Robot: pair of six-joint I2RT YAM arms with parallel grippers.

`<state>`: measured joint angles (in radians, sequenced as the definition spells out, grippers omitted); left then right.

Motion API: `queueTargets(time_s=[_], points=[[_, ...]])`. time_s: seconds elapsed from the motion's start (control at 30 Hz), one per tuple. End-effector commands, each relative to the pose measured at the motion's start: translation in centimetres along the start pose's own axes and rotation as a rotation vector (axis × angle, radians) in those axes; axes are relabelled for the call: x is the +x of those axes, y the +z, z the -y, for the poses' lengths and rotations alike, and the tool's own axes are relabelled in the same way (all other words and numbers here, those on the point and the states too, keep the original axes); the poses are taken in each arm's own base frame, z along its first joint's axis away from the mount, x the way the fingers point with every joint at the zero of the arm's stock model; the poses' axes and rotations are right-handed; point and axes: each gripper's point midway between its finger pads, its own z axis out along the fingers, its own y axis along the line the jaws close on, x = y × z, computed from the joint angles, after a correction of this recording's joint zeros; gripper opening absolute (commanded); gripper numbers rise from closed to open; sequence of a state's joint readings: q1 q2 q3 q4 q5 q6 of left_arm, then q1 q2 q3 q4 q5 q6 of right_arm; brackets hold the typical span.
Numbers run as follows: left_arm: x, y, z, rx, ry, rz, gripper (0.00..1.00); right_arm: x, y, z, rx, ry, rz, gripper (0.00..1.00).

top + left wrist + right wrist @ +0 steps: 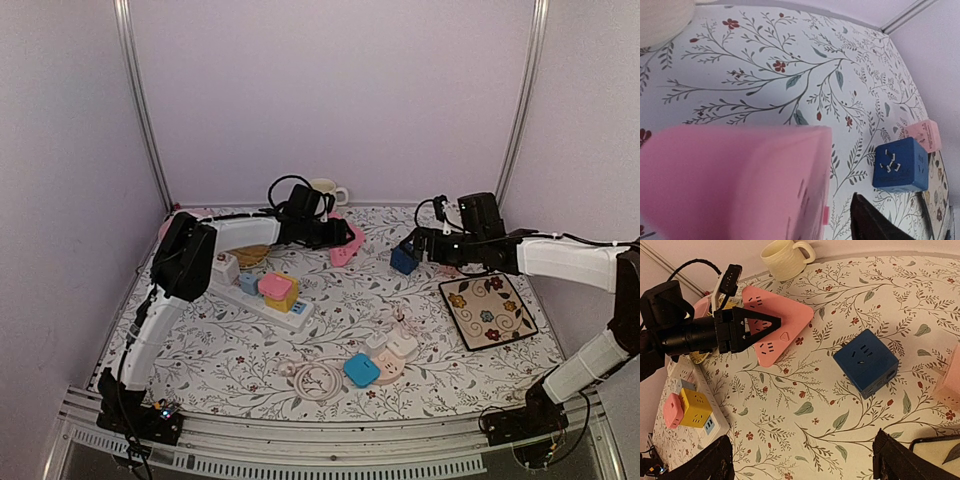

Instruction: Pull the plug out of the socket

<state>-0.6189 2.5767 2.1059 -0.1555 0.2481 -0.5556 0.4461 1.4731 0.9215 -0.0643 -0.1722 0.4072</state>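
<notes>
Apparently near done, tho which plug/socket pair is meant isn't certain. The blue cube plug (867, 362) lies loose on the table (440, 370), well apart from the pink triangular socket (790, 320). Its prongs (888, 162) show bare in the left wrist view, so it's in nothing.

L gripper (762, 325) is right at the pink socket, which looks tipped up off the cloth. The jaws aren't clamped on it: the left wrist cam shows one dark finger (875, 222) w/ a gap between it and the pink body.

R gripper (802, 450) is spread wide, holding nothing, w/ the blue cube just ahead of it.

If blue/pink is the pair, my guess is only backing off remains. Otherwise, the yellow cube, with the pink piece on top, sits plugged in the white strip (298, 318), untouched.
</notes>
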Motion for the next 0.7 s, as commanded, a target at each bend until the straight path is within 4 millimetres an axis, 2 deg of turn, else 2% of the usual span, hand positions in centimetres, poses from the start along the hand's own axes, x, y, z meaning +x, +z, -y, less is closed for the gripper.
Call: queueTargets(time_s=[0.0, 0.2, 0.37, 0.67], points=[[-1.2, -0.4, -0.7, -0.015, -0.003, 0.013, 0.75, -0.4, -1.6, -0.7, 0.001, 0.004, 0.050, 0.99], [-3.0, -2.1, -0.9, -0.078, 0.035, 0.054, 0.97, 0.1, -3.6, -0.9, 0.006, -0.005, 0.065, 0.99], [-4.8, -4.4, -1.3, -0.141, 0.071, 0.099, 0.97, 1.9, -4.6, -0.7, 0.018, -0.012, 0.039, 0.99], [-6.6, -8.0, -1.8, -0.209, 0.111, 0.147, 0.97, 5.4, -5.7, -1.7, 0.028, -0.048, -0.026, 0.99]])
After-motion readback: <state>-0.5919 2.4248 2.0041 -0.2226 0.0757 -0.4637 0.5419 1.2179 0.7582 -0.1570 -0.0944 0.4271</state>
